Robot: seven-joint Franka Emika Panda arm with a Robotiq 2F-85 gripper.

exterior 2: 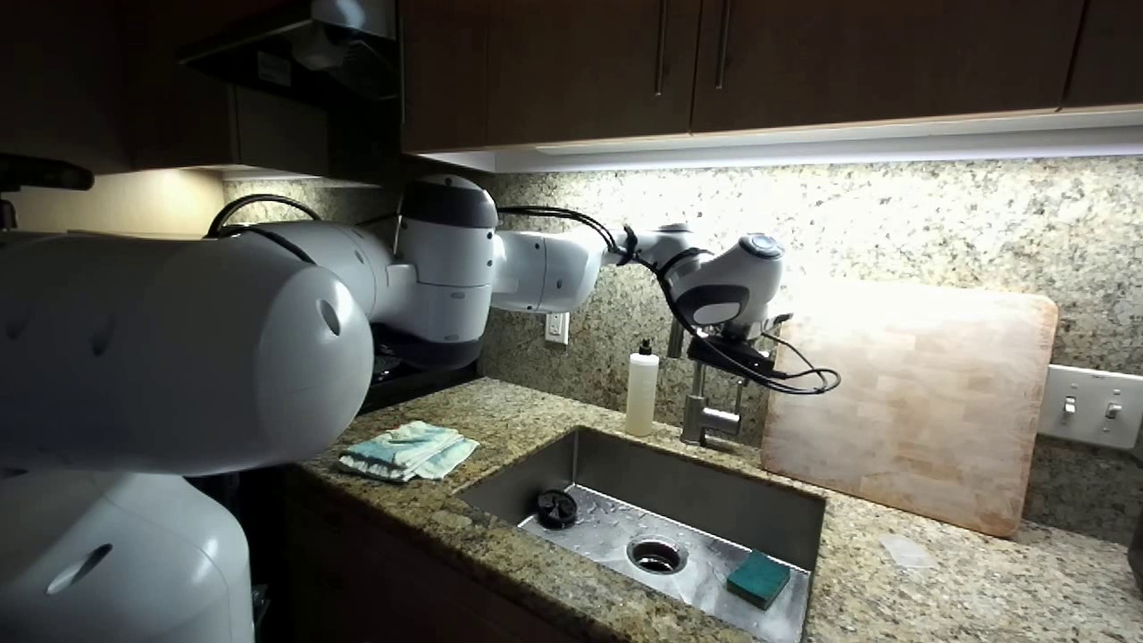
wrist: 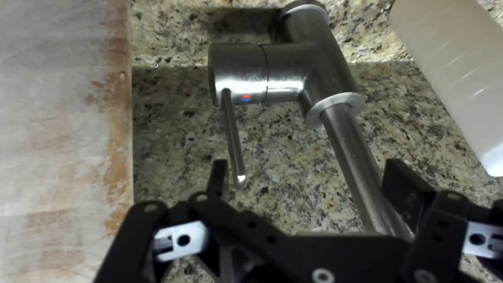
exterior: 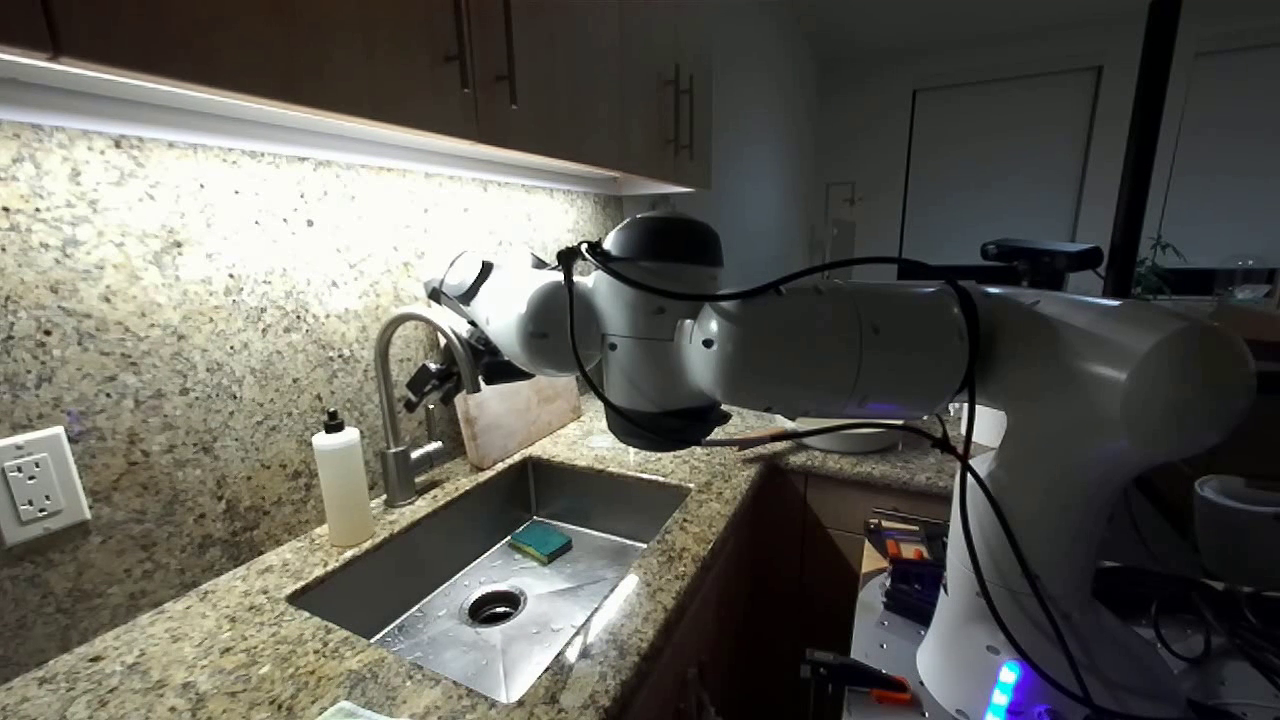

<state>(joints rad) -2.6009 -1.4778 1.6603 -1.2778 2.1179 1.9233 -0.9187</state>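
Faucet lever in view inside the gripper's span

Look at the wrist view: the gripper has its fingers spread wide, pinching nothing. The lever's tip shows just beside one finger, while the spout tube runs close to the opposite one, so both appear within that gap. Touching or apart? This angle can't tell us.

The lever juts from the side of the faucet body, planted on the counter behind the sink. On the lever's side leans the cutting board; beyond the spout stands the white bottle.

Now the delicate part, as I judge it: close positioning at the lever, best done in small, slow moves. Pressing near the tip with one finger's flat inner face should give good leverage. A full squeeze from this spread would likely catch the spout too, so centring on the lever alone looks safer. And mind the board's edge: sideways room looks tight there!
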